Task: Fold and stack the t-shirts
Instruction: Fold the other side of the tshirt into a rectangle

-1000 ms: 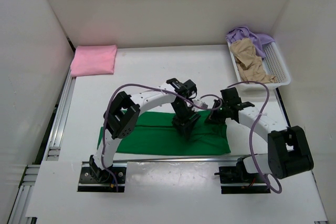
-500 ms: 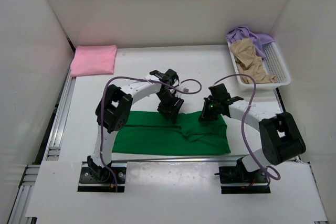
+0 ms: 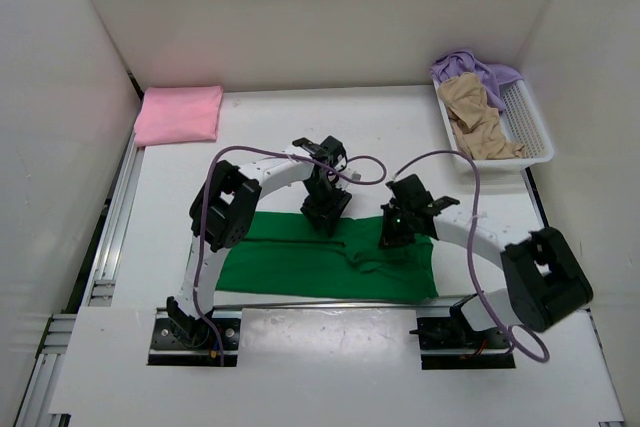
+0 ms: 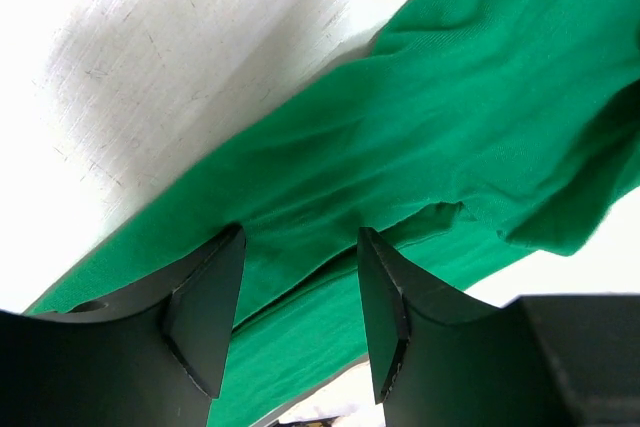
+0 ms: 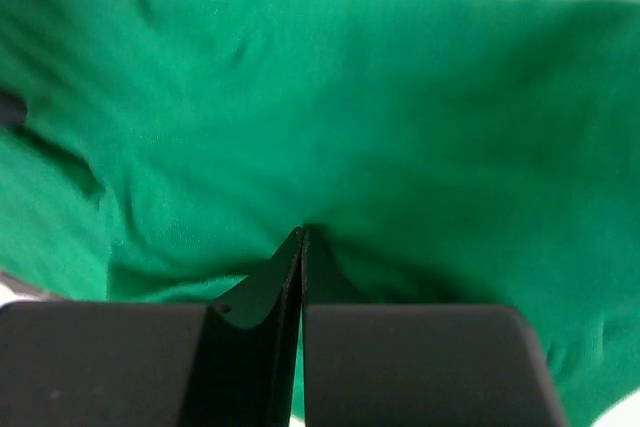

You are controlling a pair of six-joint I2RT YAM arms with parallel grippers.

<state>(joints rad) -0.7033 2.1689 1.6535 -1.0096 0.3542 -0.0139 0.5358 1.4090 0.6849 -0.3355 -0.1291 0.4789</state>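
Observation:
The dark green t-shirt (image 3: 290, 265) lies spread along the near side of the table, bunched near its middle (image 4: 470, 97). My left gripper (image 3: 325, 215) hovers over its far edge, open (image 4: 300, 237), with a fold of green cloth under the gap between its fingers. My right gripper (image 3: 392, 232) is shut (image 5: 302, 235), its tips pinching a pucker of the green t-shirt (image 5: 420, 117). A folded pink t-shirt (image 3: 180, 114) rests at the far left corner. The tan t-shirt (image 3: 478, 119) and the lavender t-shirt (image 3: 472, 67) lie crumpled in the basket.
A white mesh basket (image 3: 535, 135) stands at the far right against the wall. White walls close in the table on three sides. A metal rail (image 3: 112, 237) runs along the left edge. Both arms' purple cables loop over the middle.
Both grippers have moved left, the left one also farther from the bases. The green t-shirt's left end has drawn in to the right and cloth has bunched up in the middle.

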